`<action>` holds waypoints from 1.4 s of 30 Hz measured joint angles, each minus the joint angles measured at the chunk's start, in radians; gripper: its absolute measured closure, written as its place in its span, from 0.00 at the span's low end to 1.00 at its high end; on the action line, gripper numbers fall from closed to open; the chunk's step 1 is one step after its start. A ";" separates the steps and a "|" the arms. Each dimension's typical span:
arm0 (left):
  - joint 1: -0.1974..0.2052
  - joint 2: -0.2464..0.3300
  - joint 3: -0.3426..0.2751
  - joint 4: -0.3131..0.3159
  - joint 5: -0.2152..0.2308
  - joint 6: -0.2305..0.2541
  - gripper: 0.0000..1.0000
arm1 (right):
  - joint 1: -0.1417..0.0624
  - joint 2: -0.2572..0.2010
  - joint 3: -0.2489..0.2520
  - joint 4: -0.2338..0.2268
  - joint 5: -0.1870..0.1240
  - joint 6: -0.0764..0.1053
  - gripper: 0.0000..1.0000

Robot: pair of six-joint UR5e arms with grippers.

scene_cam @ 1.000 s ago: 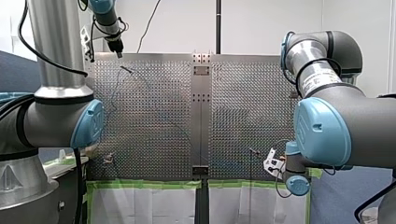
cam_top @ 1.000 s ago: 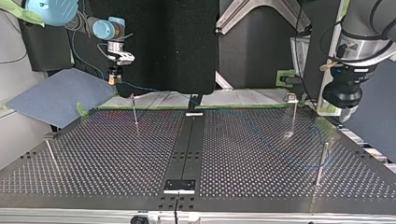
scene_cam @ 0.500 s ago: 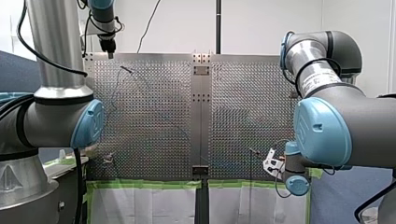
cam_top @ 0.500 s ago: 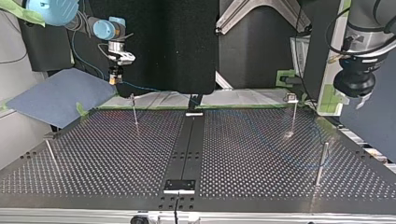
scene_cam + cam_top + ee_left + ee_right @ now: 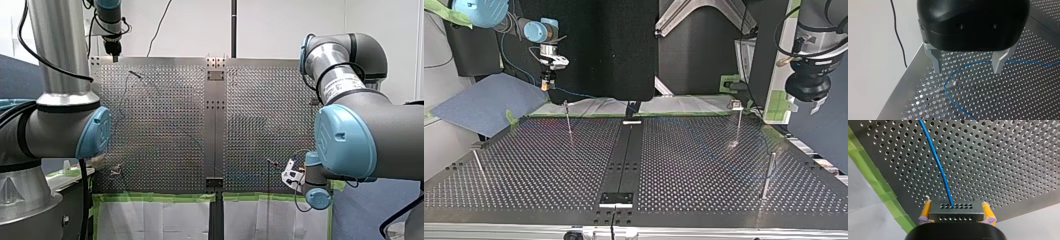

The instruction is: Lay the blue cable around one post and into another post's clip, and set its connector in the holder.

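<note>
The blue cable (image 5: pixel 965 65) bends around a thin metal post (image 5: pixel 947 86) below my left gripper (image 5: pixel 968 67), whose metal fingers stand open and empty above it. In the top view my left gripper (image 5: pixel 806 107) hangs high at the right, off the table's edge. My right gripper (image 5: pixel 956 213) has its yellow pads shut on the dark connector block (image 5: pixel 956 210), with the cable (image 5: pixel 935 160) running out ahead over the perforated table. In the top view my right gripper (image 5: pixel 545 85) holds the connector above the far left edge, near a post (image 5: pixel 568 119).
Other posts stand on the table: one with a clip (image 5: pixel 738 120) at the top view's far right, one nearer (image 5: pixel 768 175), one at the left (image 5: pixel 479 167). A black holder (image 5: pixel 615 198) sits on the middle strip. Green tape (image 5: pixel 875 182) lines the table's edge.
My left gripper has risen and drawn away from the post toward the top view's right, its open fingers now showing. My right gripper and the connector have stayed in place.
</note>
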 joint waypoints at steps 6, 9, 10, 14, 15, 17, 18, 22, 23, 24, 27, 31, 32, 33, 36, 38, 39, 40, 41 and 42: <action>0.000 0.000 0.000 0.000 0.000 0.000 0.00 | 0.002 0.000 0.000 0.000 0.000 0.000 1.00; 0.000 0.000 0.000 0.000 0.000 0.000 0.00 | 0.002 0.000 0.000 0.000 0.000 0.001 1.00; 0.000 0.000 0.000 0.000 0.000 0.000 0.00 | 0.002 0.000 0.000 0.000 0.000 0.000 1.00; 0.000 0.000 0.000 0.002 -0.001 0.000 0.00 | 0.002 0.000 0.000 0.000 0.000 0.000 1.00; -0.001 0.000 0.000 0.003 0.000 0.000 0.00 | 0.003 0.000 0.000 0.000 0.000 0.000 1.00; -0.003 0.001 0.000 0.013 0.005 0.000 0.00 | 0.003 0.000 0.000 0.000 0.000 0.000 1.00; -0.005 0.001 0.000 0.018 0.010 -0.001 0.00 | 0.004 0.000 0.000 0.000 0.000 0.000 1.00; -0.010 0.004 -0.013 0.046 0.035 -0.012 0.00 | 0.005 0.000 0.000 0.000 0.000 0.000 1.00; -0.012 0.008 -0.021 0.056 0.045 -0.019 0.00 | 0.006 0.000 0.000 0.000 0.000 0.000 1.00; -0.014 0.012 -0.028 0.064 0.052 -0.025 0.00 | 0.006 0.000 0.000 0.000 0.000 0.000 1.00; -0.021 0.036 -0.055 0.092 0.080 -0.052 0.00 | 0.007 0.000 0.000 0.001 0.000 -0.001 1.00; -0.031 0.071 -0.091 0.129 0.117 -0.088 0.00 | 0.007 0.000 0.000 0.002 0.001 -0.001 1.00; -0.034 0.082 -0.102 0.139 0.128 -0.099 0.00 | 0.007 0.000 0.000 0.003 0.001 -0.001 1.00; -0.037 0.090 -0.111 0.148 0.137 -0.108 0.00 | 0.007 0.000 0.000 0.003 0.001 -0.001 1.00; -0.045 0.112 -0.138 0.176 0.164 -0.136 0.00 | 0.007 0.000 0.000 0.003 0.001 -0.002 1.00; -0.053 0.118 -0.157 0.195 0.183 -0.154 0.00 | 0.007 0.000 0.000 0.003 0.001 -0.001 1.00; -0.057 0.119 -0.165 0.202 0.191 -0.162 0.00 | 0.007 0.000 0.000 0.003 0.002 -0.002 1.00; -0.061 0.120 -0.173 0.211 0.199 -0.170 0.00 | 0.007 0.000 0.000 0.003 0.001 -0.002 1.00; -0.065 0.120 -0.184 0.222 0.210 -0.181 0.00 | 0.007 0.000 0.000 0.003 0.001 -0.002 1.00; -0.069 0.120 -0.193 0.230 0.218 -0.189 0.00 | 0.007 0.000 0.000 0.003 0.001 -0.002 1.00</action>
